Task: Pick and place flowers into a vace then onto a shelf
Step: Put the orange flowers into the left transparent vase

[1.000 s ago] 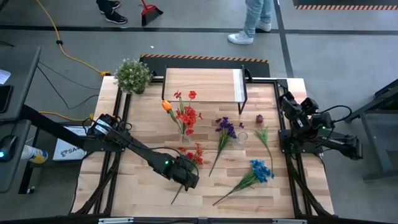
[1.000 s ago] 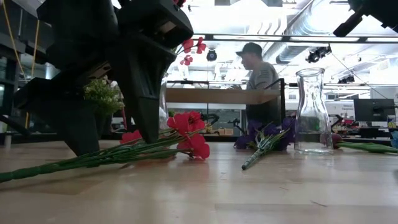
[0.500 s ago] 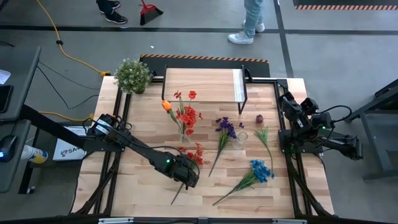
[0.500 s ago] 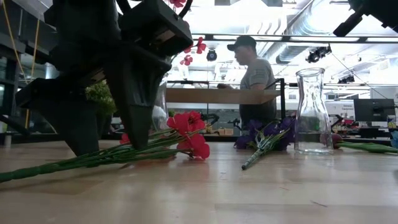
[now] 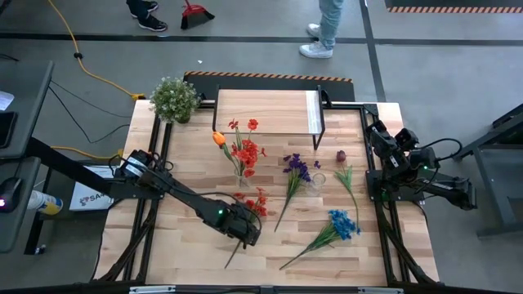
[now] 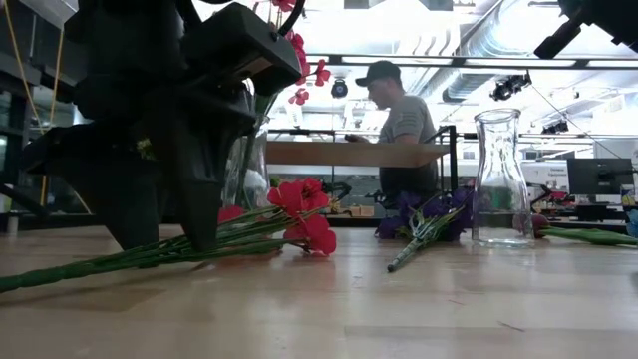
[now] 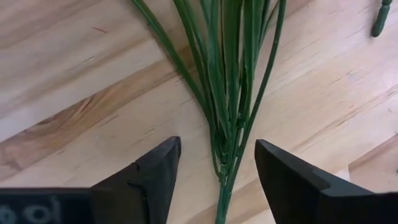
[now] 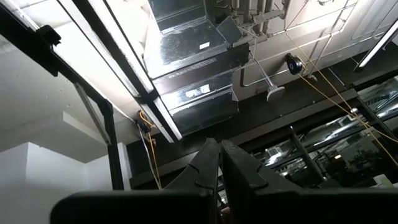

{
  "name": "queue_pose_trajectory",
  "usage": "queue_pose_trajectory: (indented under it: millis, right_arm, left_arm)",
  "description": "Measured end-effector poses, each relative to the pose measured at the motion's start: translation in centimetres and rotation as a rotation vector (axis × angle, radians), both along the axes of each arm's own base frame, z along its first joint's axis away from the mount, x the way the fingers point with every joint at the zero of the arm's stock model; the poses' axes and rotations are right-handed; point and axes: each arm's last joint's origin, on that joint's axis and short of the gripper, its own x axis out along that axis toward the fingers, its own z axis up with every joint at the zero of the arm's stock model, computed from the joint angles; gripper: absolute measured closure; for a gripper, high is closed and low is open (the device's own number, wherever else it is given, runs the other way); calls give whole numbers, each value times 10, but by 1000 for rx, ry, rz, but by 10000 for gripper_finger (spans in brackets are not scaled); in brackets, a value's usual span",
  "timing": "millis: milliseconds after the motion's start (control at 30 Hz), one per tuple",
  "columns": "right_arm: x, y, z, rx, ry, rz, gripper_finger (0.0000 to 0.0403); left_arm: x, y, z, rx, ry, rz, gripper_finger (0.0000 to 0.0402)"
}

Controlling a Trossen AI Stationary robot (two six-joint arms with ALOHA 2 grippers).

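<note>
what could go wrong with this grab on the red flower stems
The left pincer straddles a bundle of several thin green stems lying flat on the table; its fingers may scrape the wood or catch only some strands. The red blooms lie close to the clear vase, so a swinging lift might bump it.

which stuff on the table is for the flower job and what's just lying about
For the job: red flowers with the left gripper astride their stems, orange tulip, purple bunch, blue bunch, rosebud, glass vase, shelf.
Lying about: potted plant.
</note>
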Motion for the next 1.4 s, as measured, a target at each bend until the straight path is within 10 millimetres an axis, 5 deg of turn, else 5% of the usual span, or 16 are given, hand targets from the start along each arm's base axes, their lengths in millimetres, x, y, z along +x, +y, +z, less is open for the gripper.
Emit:
queue_pose_trajectory:
  millis: [367, 800, 933, 1100, 1400]
  right_arm:
    - [0, 0, 0, 1, 4, -1, 391]
    - [0, 0, 0, 2, 5, -1, 391]
    - [0, 0, 0, 2, 5, -1, 391]
    - [0, 0, 0, 2, 5, 0, 391]
    - [1, 0, -1, 3, 8, 0, 391]
  left_arm:
    - [-1, 0, -12, -14, 65, -2, 208]
    - [-4, 1, -13, 2, 101, 4, 363]
    - [-3, 0, -11, 3, 103, 2, 364]
    - [5, -4, 3, 20, 118, -5, 364]
    - [11, -36, 59, 59, 117, -37, 364]
